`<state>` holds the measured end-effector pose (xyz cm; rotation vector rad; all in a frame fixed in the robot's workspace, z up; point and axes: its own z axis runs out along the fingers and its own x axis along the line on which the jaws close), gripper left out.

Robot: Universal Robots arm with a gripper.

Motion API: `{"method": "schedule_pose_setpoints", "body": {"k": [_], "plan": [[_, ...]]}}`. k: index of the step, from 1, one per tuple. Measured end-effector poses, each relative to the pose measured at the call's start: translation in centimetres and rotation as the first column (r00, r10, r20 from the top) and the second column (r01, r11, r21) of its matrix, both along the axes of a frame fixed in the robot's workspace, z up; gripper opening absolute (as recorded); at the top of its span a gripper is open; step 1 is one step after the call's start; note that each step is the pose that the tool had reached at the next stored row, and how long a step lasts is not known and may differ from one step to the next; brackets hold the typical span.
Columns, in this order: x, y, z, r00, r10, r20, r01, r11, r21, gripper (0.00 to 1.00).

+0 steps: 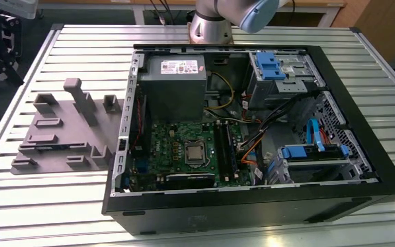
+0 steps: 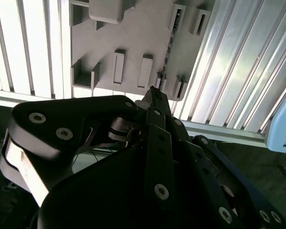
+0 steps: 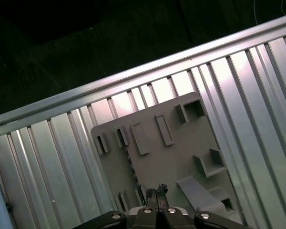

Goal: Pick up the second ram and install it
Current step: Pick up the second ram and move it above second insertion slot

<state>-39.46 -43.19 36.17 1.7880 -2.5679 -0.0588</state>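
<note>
The gripper (image 3: 155, 192) hung, fingers (image 2: 153, 98) together, over the matte grey slotted tray (image 3: 181, 143) on the ribbed aluminium counter (image 3: 52, 157); the thin second ram (image 3: 132, 167) stood edgewise inside.

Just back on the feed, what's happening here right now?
The arm's gripper hangs over the grey tray on the slatted table, as both wrist views show. In the exterior view the tray lies beside the open PC case, on that view's left. The gripper holds no ram.
</note>
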Motion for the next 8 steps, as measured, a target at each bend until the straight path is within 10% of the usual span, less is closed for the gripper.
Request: {"method": "schedule_pose_setpoints", "body": {"k": [8], "plan": [[-0.03, 0.0, 0.0, 0.9979, 0.065, -0.0001, -0.065, 0.9979, 0.0, 0.11]]}}
